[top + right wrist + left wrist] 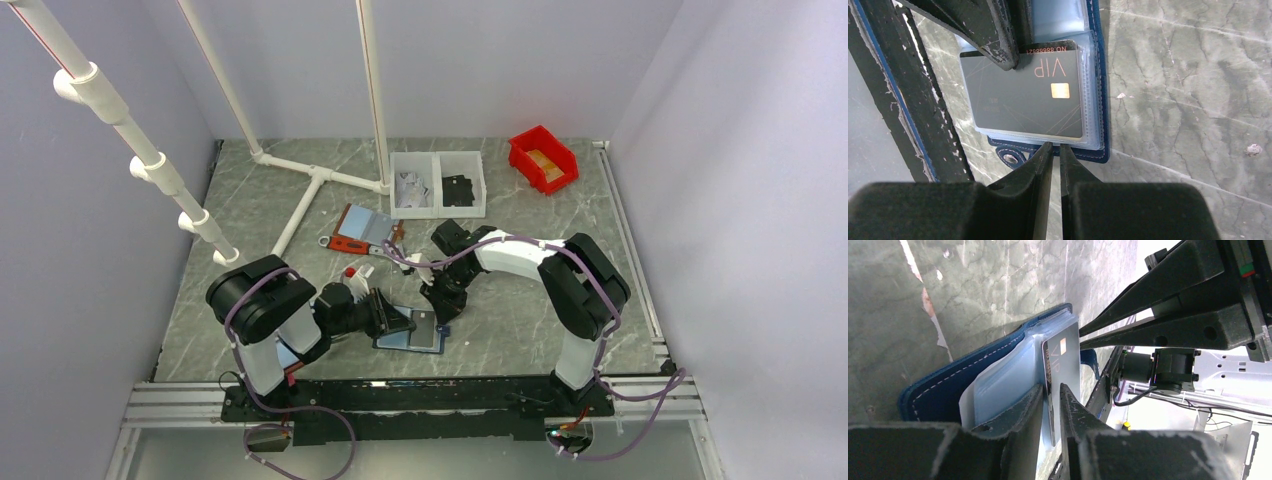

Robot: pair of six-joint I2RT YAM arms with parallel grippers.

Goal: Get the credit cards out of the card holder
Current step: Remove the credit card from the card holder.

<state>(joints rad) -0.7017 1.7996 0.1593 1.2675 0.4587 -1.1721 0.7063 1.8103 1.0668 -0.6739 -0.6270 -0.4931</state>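
The navy card holder (412, 336) lies open on the table between the arms, its light blue pockets up (998, 380). A black card marked VIP (1028, 97) sticks partly out of a pocket. My left gripper (1051, 400) is slightly open at that card's edge; it also shows in the top view (397, 318). My right gripper (1053, 147) is shut, with only a slit between its fingers, and its tips rest on the holder's navy edge (1098, 156) beside the strap tab (1009, 159). The black card also shows in the left wrist view (1064, 360). The tan card is in the red bin.
A red-edged holder (358, 230) lies open behind the arms. A white two-compartment tray (437, 158) and a red bin (543, 158) stand at the back. White pipes (300, 205) lie at the back left. A small red and white item (357, 271) lies near the left arm.
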